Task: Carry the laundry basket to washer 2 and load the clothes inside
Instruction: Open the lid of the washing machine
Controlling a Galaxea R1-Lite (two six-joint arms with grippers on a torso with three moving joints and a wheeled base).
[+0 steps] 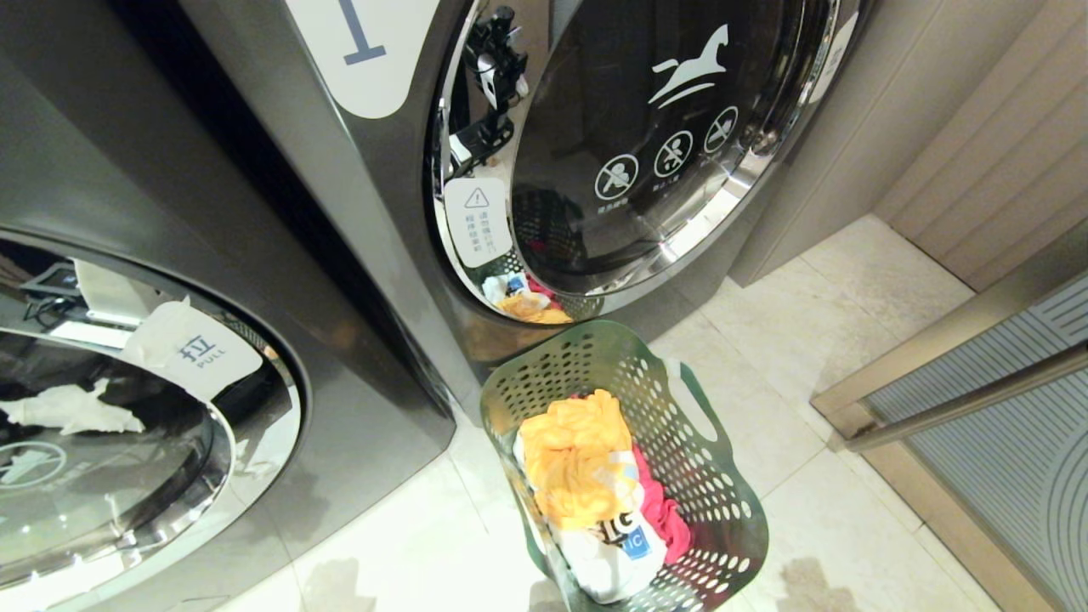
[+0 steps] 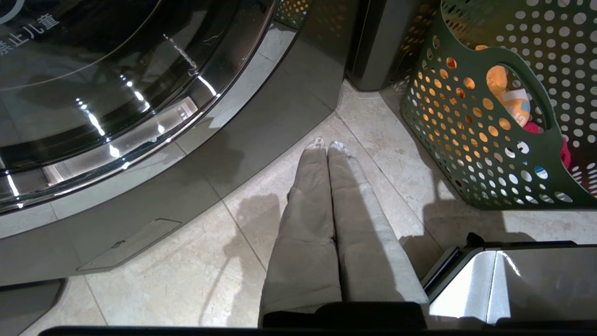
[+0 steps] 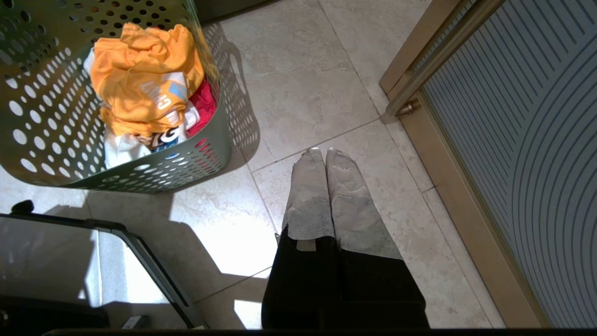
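Going from the left of the head view, a dark grey front-load washer (image 1: 127,408) is showing its round chrome-rimmed glass door with a white "PULL" tag (image 1: 197,350); its number is not showing in any view, so which washer it is cannot be told. Next to it, another grey front-loader is wearing a white label (image 1: 361,47) with a blue "1" — washer 1 (image 1: 399,246), its door bearing the white horse logo (image 1: 690,64) and three round warning icons, with the basket's colours mirroring in the chrome rim. Just in front of washer 1, the laundry basket (image 1: 722,501) is standing upright on the pale tiled floor (image 1: 850,357), green and perforated, with the clothes lying inside: the yellow garment (image 1: 571,459) is sitting on top, the white printed shirt (image 1: 605,552) under it, the red-magenta garment (image 1: 656,506) tucked against the right wall. Farther right, a ribbed glass door with a metal bar handle (image 1: 977,395) is closing off the corner. Neither arm is appearing in the head view. In its wrist view, the left gripper (image 2: 327,145) is hanging over bare tile between the left washer and the basket, its fingers pressed together on nothing. The right gripper (image 3: 322,151) is doing likewise — fingertips touching, empty — over the tile between the basket and the ribbed door.
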